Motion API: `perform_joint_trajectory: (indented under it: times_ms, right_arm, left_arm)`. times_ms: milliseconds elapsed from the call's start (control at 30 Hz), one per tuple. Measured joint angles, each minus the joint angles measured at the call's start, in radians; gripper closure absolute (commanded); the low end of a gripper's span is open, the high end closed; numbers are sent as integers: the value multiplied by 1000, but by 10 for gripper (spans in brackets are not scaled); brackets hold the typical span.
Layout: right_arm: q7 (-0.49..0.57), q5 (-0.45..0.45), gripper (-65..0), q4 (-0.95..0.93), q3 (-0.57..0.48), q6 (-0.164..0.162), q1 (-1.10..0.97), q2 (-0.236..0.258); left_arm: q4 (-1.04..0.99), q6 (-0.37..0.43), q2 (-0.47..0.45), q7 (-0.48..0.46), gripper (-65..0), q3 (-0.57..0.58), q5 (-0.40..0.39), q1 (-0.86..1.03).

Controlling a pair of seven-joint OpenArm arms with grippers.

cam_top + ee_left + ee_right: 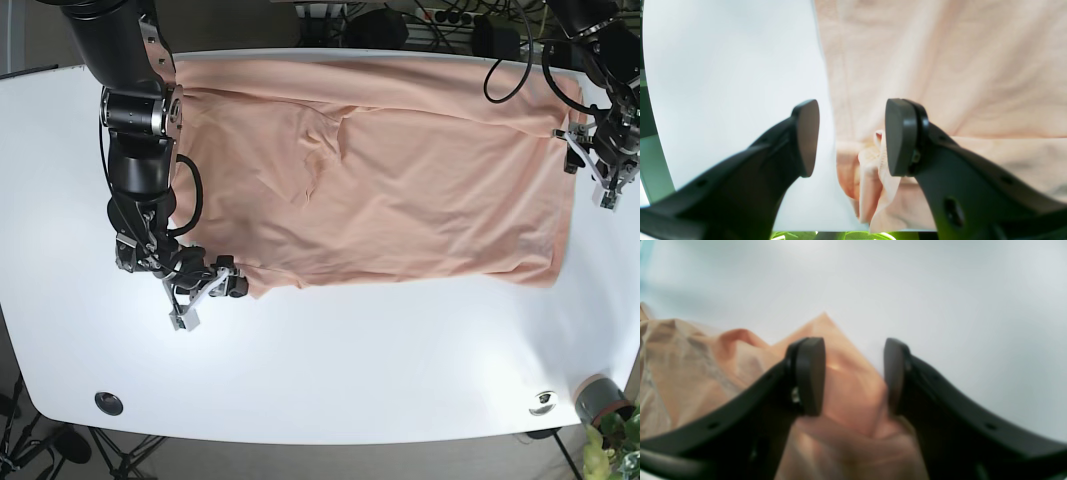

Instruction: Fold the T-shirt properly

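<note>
Peach T-shirt [400,170] lies spread flat on the white table [350,360], some wrinkles near its middle. Left gripper [851,136] fingers apart; shirt's side edge runs between the 2 fingers, a bunched fold sits just inside the right finger [903,136]. Right gripper [853,375] fingers apart, a pointed shirt corner lies between them, cloth spreading behind the left finger [810,373]. Bare table beyond both.
</note>
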Motion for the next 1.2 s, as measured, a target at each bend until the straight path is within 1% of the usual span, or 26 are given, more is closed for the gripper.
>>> perform_joint_trajectory:
  times_ms: [67, 133, 233, 300, 333, 367, 433, 600, 633, 700, 767, 800, 833, 900, 933, 967, 1000, 1033, 1100, 1200]
  right_arm:
    - [3, 0, -289, 3, 0, 0, -7, -8]
    - [6, 2, -254, 27, 0, 0, -21, -16]
    - [-3, -7, -146, 76, 0, -6, -52, -29]
    - [-5, -8, -48, 98, -2, -7, -66, -33]
    - [-9, -8, -17, 109, -2, -7, -71, -34]
    - [-11, -13, -2, 115, -2, -8, -71, -34]
    - [-29, -19, 0, 120, -2, -8, -70, -34]
    - [-32, -19, 0, 123, -2, -7, -68, -31]
    - [-34, -19, 0, 123, -2, -7, -68, -31]
    - [-35, -20, 0, 123, -2, -7, -68, -31]
    - [-34, -20, 0, 124, -2, -7, -68, -30]
    - [-35, -19, 0, 124, -2, -7, -68, -29]
    - [-35, -20, 0, 124, -2, -7, -68, -29]
    - [-35, -19, 0, 124, -2, -7, -68, -30]
    - [-34, -19, 0, 124, -2, -7, -68, -29]
    - [-35, -19, 0, 124, -2, -7, -68, -29]
    - [-35, -20, 0, 124, -2, -7, -68, -29]
    - [-35, -20, 0, 124, -2, -7, -68, -29]
    - [-35, -20, 0, 124, -2, -7, -68, -30]
    - [-33, -19, 0, 124, -2, -7, -69, -34]
  left_arm:
    - [-20, 0, -1, 0, -293, 0, -3, -1]
    - [-47, 0, -3, 1, -293, 0, 2, -3]
    - [-75, 0, -4, 4, -293, 0, 8, -26]
    - [-90, 0, -5, 0, -293, 0, 5, -46]
    - [-101, 0, -6, -1, -293, 0, 0, -60]
    - [-107, -1, -5, -1, -294, 1, 0, -69]
    - [-118, 0, -6, 1, -297, 0, 5, -88]
    - [-146, -1, -5, 4, -301, 0, 7, -173]
    - [-156, 0, -6, 2, -312, 0, 7, -198]
    - [-178, 1, -9, 0, -356, 18, 8, -247]
    - [-207, 3, -8, 4, -425, 56, 11, -293]
    - [-225, 3, -7, 3, -447, 80, 8, -319]
    - [-235, 35, -5, 2, -472, 95, 8, -337]
    - [-261, 141, 0, -3, -524, 124, -5, -381]
    - [-268, 180, 0, -6, -533, 130, 3, -396]
    - [-276, 211, -4, -14, -547, 138, -7, -408]
    - [-294, 258, -9, -39, -556, 153, 0, -424]
    - [-307, 277, -11, -61, -564, 166, 13, -435]
    - [-345, 324, -14, -125, -569, 201, 10, -455]
    - [-411, 364, -8, -214, -571, 240, 2, -484]
